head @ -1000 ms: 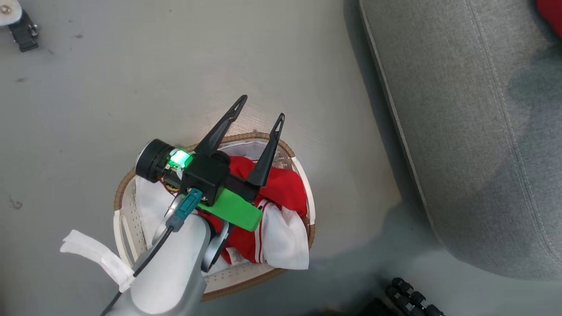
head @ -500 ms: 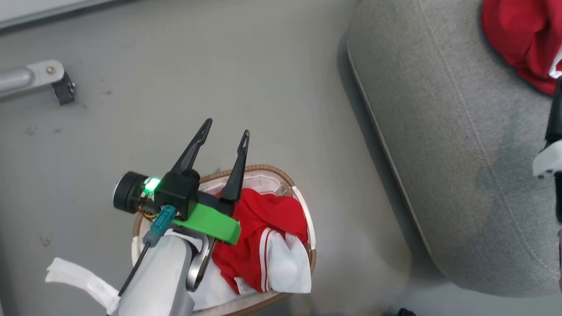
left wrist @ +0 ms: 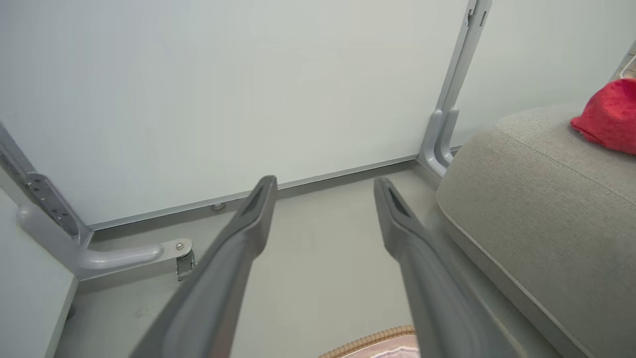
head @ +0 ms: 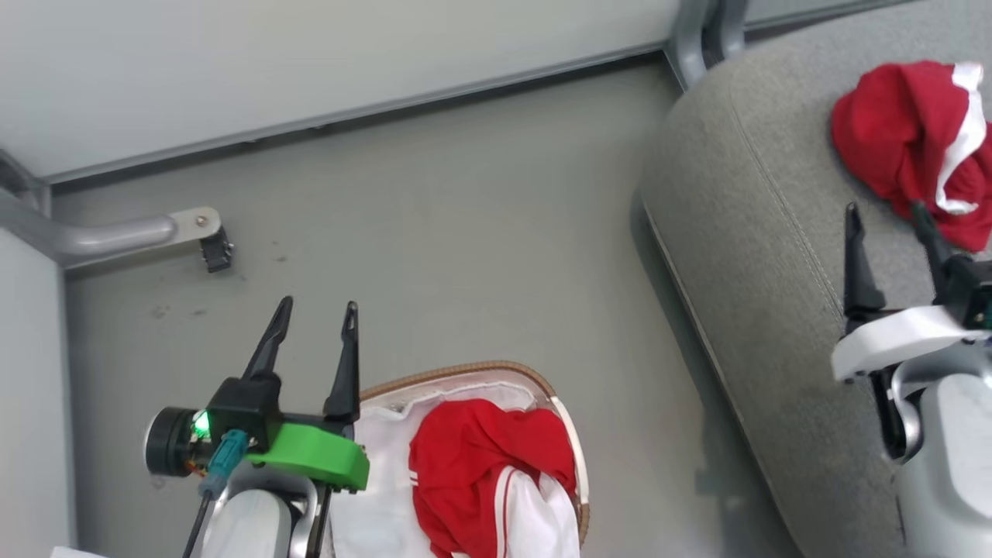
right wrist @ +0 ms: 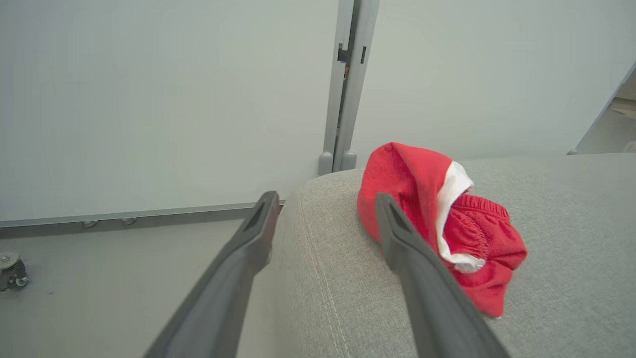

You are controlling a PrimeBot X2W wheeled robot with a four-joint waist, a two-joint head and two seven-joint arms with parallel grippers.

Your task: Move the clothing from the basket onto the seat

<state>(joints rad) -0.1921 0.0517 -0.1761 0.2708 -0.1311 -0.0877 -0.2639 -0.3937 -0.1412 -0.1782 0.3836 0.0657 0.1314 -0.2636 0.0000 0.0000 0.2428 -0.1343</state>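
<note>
Left gripper (head: 318, 304) and right gripper (head: 885, 207) both gape empty. Bare floor (head: 465, 256) separates basket (head: 457, 372), holding red clothing (head: 480, 457), from seat (head: 759, 256) at right; castor bracket (head: 209, 240) far left.

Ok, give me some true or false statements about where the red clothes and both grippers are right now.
1. A red garment lies on the seat. True.
2. The basket is empty. False: red clothing lies in it.
3. The left gripper is shut on fabric. False: it is open and holds nothing.
4. The right gripper is open over the seat. True.
5. The basket sits on the seat. False: it is on the floor beside it.
</note>
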